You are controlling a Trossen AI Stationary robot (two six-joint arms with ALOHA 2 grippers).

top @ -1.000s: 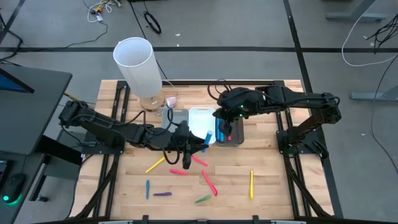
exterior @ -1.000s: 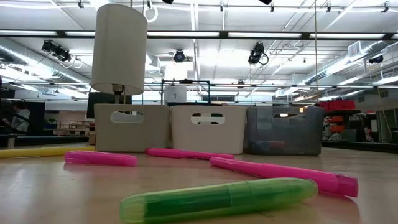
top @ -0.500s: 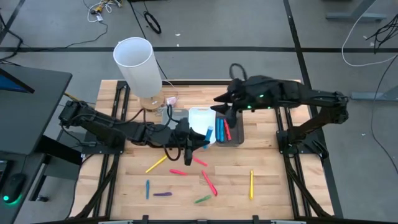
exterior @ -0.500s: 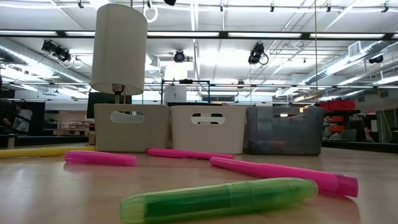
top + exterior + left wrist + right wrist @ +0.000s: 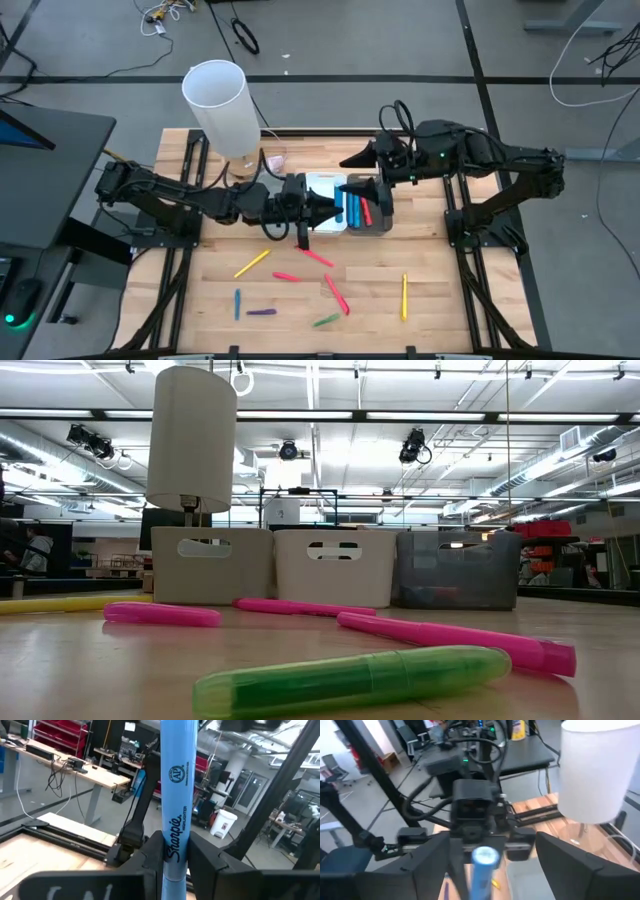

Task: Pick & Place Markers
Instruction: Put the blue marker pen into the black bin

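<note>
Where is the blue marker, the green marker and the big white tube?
blue marker (image 5: 176, 810), left wrist view, on its lettered barrel
green marker (image 5: 350, 678), low view, middle of its body
white tube (image 5: 217, 102), high view, on its side wall

left gripper (image 5: 322, 208): you see it lifted a little higher over the white bin (image 5: 322, 186), its blue marker (image 5: 174, 800) now pointing at the other arm.
right gripper (image 5: 362, 172): you see it raised off the dark bin (image 5: 381, 214), pulled back, fingers spread.
</note>
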